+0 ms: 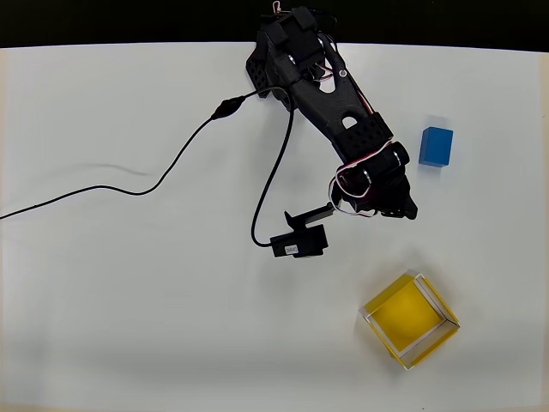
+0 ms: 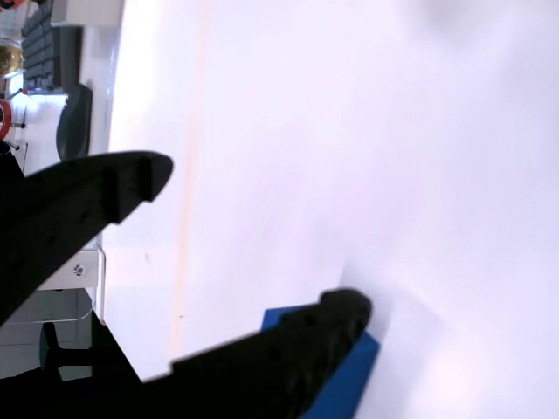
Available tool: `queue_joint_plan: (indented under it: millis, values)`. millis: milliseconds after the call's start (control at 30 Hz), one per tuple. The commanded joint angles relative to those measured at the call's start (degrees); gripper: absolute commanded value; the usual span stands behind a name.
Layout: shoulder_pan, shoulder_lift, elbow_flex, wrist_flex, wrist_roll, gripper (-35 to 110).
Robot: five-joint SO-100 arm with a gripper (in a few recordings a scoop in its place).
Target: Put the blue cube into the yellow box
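The blue cube (image 1: pixel 437 147) stands on the white table at the right, a short way up and to the right of my black gripper (image 1: pixel 404 204). In the wrist view my gripper (image 2: pixel 258 237) is open, with only bare table between its two black fingers. The cube (image 2: pixel 351 374) peeks out from behind the lower finger (image 2: pixel 336 319) at the bottom edge, outside the gap. The yellow box (image 1: pixel 409 319) with pale rim edges sits open-topped below the gripper, turned at an angle to the table's edges, with nothing inside.
A black cable (image 1: pixel 184 154) runs from the arm's base across the left of the table. The wrist camera block (image 1: pixel 299 243) sticks out to the left of the gripper. The table's far edge (image 1: pixel 129 45) meets a dark background.
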Motion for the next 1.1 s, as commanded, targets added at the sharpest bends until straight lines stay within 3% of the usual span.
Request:
queue_joint_plan:
  millis: [0, 467, 1067]
  values:
    - [-5.8, -1.1, -6.9, 0.4, 5.4, 38]
    - [-23.4, -15.4, -15.0, 0.0, 17.2, 38]
    - [-31.7, -26.3, -15.6, -0.3, 21.1, 38]
